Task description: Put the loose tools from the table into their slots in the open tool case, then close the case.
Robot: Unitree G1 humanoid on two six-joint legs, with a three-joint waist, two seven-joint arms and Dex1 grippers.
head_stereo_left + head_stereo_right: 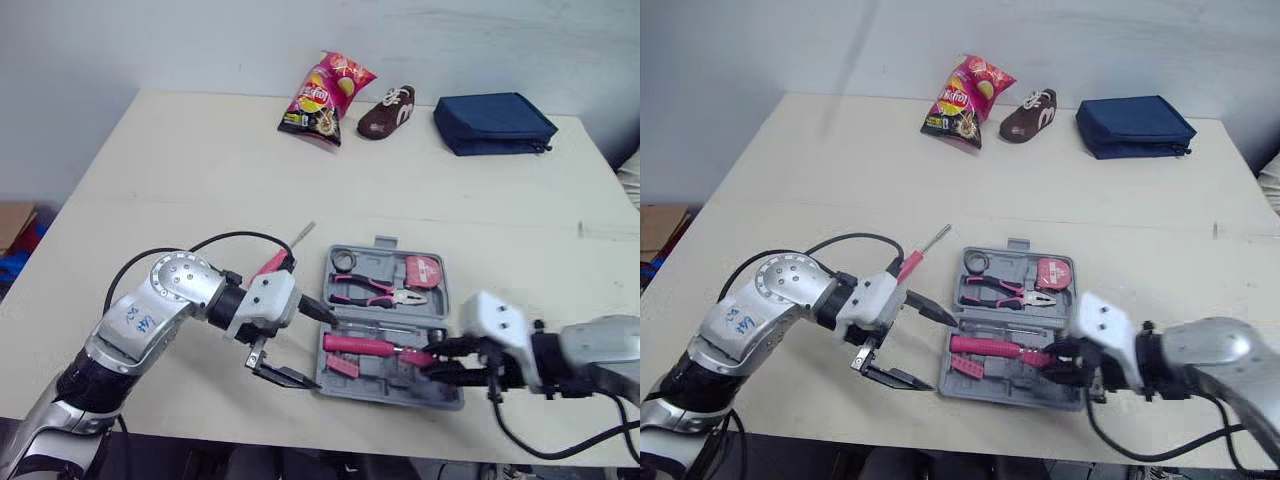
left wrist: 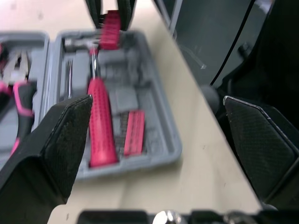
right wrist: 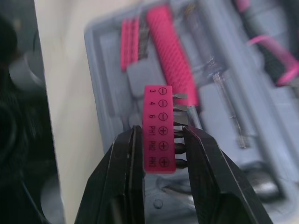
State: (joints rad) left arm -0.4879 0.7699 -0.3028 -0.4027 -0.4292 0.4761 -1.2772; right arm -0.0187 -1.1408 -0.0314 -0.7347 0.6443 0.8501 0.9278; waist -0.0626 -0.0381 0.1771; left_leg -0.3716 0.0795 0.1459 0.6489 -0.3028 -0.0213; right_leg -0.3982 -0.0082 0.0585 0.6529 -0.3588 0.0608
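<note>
**Bit strip in the claw, screwdriver yet to stow**

Lower right of frame: grips a pink bit holder [image 3: 158,135] across its narrow width with the right gripper [image 1: 438,360], black fingers pinched close on the strip's two long edges, over the near right part of the open tool case [image 2: 161,140]. Cannot tell whether strip and case touch. Looks light, rigid and slick, plastic with small steel bits jutting from one edge. Best held by the flat faces and clear of the bits, then pressed squarely into its slot.

Lower centre: spreads the left gripper [image 1: 318,350] wide with nothing held, just beside the case's left wall.

Mid-frame, seated in the case: a pink-handled hammer [image 1: 365,345], pliers [image 1: 380,292], a tape measure [image 1: 423,272] and a small roll [image 1: 343,260].

Just behind the left gripper, left of the case: a red-handled screwdriver [image 1: 925,248], loose on the table [image 1: 200,170]. Probably stiff, light and apt to roll, so best taken at mid-handle.

Along the top of the frame, well apart from the work: a crisp bag [image 1: 325,95], a brown shoe [image 1: 387,112] and a blue pouch [image 1: 493,123].
</note>
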